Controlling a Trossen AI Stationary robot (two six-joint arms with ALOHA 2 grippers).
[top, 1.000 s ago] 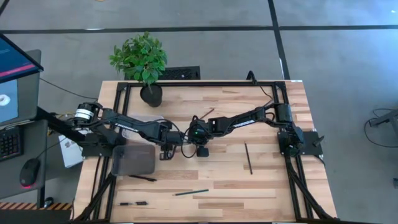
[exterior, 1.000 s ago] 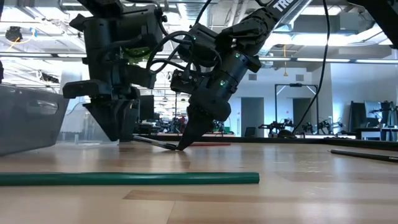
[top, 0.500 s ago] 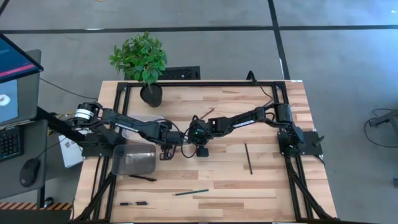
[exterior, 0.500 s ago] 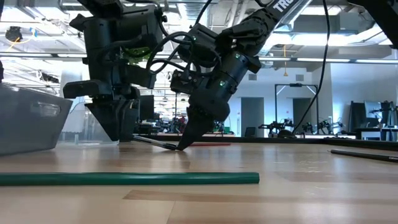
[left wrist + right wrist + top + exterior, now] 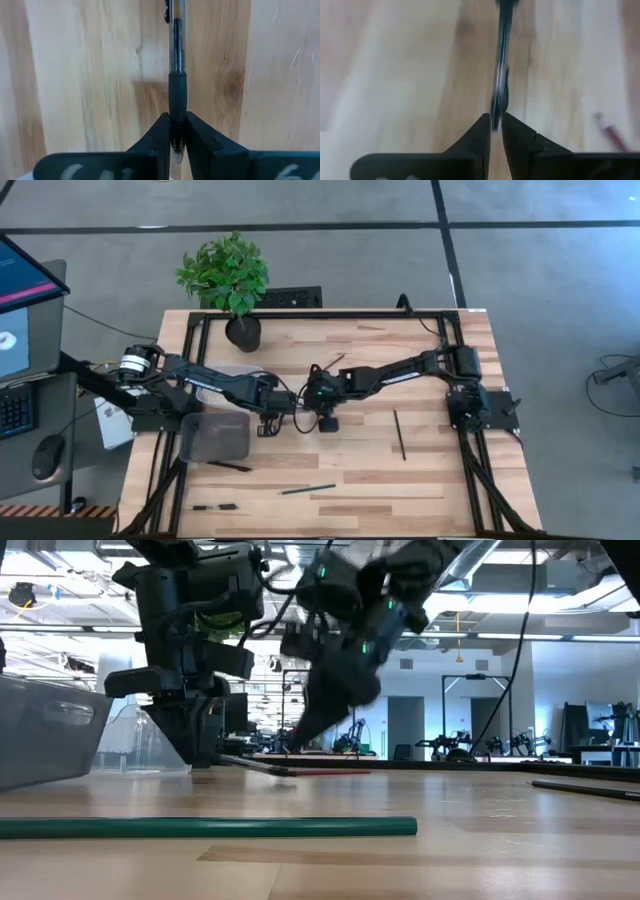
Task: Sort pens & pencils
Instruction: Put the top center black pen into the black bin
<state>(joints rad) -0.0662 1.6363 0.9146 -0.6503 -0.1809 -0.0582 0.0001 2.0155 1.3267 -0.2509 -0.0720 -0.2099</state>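
1. Left gripper [image 5: 174,131] pinches the pen [image 5: 177,75] near its tip, at mid desk [image 5: 430,470], likely a handover
2. Right gripper [image 5: 496,125], fingers slightly parted above the other end, appears to let go

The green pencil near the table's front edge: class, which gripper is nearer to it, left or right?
Right, but narrowly. Both grippers meet mid-table, well behind the green pencil. The right gripper sits almost directly behind it; the left gripper, shut on a pen, is further off to one side.

Right gripper [image 5: 335,705] motion-blurred in low view; pen [image 5: 177,75] far end cut off in left wrist view.
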